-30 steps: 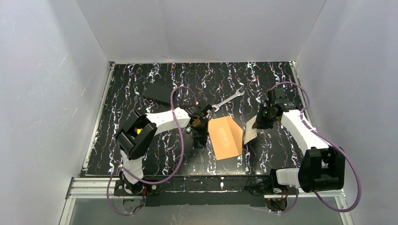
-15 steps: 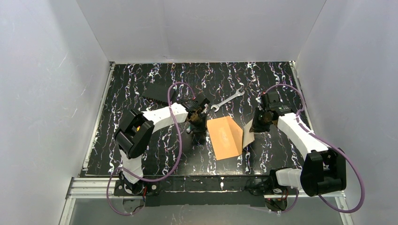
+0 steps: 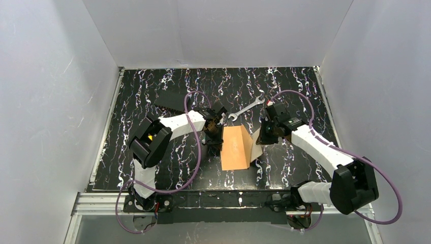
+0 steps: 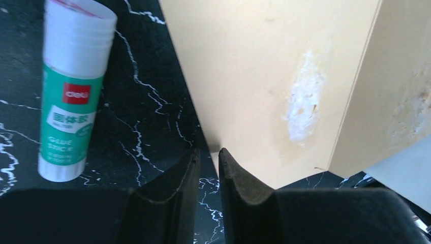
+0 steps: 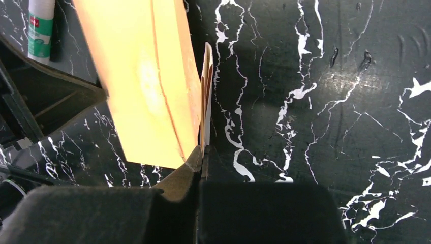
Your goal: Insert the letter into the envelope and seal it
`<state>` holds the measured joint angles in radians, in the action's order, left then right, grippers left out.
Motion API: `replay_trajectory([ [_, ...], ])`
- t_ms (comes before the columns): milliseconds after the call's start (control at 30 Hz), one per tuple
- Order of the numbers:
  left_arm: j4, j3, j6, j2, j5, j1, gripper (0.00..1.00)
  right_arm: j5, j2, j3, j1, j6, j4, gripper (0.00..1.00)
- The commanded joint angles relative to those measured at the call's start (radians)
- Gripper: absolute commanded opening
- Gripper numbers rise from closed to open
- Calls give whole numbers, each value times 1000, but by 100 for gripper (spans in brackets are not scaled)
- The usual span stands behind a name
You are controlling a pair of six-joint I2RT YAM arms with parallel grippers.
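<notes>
— Between your right jaws?
— Shut tight there: my right gripper (image 5: 202, 150) pinches the letter (image 3: 257, 148), on edge just beside the envelope (image 3: 235, 147). My left gripper (image 4: 209, 155) gapes a slit, empty, envelope just ahead.

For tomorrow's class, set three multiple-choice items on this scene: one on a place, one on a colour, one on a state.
1. Where does the wrench lie?
A. On the table, beyond the envelope
B. Inside the envelope
C. On top of the envelope

2. The glue stick label is mostly:
A. blue
B. green
C. yellow

3. The right gripper is:
A. open above the table
B. shut on the wrench
C. shut on the letter's edge

Answers:
1 A: it lies bare on the marbled table, farther from the arms' bases than the envelope.
2 B: the left wrist view shows a green label on a white tube.
3 C: the right wrist view shows its fingers pinching the paper edge.
</notes>
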<state>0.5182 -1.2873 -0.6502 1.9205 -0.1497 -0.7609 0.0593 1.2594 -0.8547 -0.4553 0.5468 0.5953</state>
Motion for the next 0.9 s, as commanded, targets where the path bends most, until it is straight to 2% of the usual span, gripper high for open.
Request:
replay_trajectory([
  [0,39,-24,34,-19,6,23,20,-134,-9,-55,-8,57,33,1],
  [100,57,-36,37,-39,-18,23,20,-291,-35,-112,-7,33,148,1],
  [200,75,-34,35,-82,-22,25,20,-305,-79,-148,-6,1,157,1],
  [267,85,-25,35,-112,-22,24,20,-230,-110,-140,-6,-17,82,1],
  [333,86,-15,34,-129,-43,23,22,-55,-136,-102,-6,-33,-51,1],
  [400,86,-12,36,-128,-72,24,26,90,-145,-54,-6,-29,-187,1],
  [467,87,-9,38,-117,-87,24,32,153,-141,-2,-6,-8,-294,1],
  [700,126,-26,30,-60,-80,23,48,121,-75,135,21,-70,-478,1],
  [867,135,-31,7,-12,-108,23,50,77,-35,208,63,-156,-586,1],
])
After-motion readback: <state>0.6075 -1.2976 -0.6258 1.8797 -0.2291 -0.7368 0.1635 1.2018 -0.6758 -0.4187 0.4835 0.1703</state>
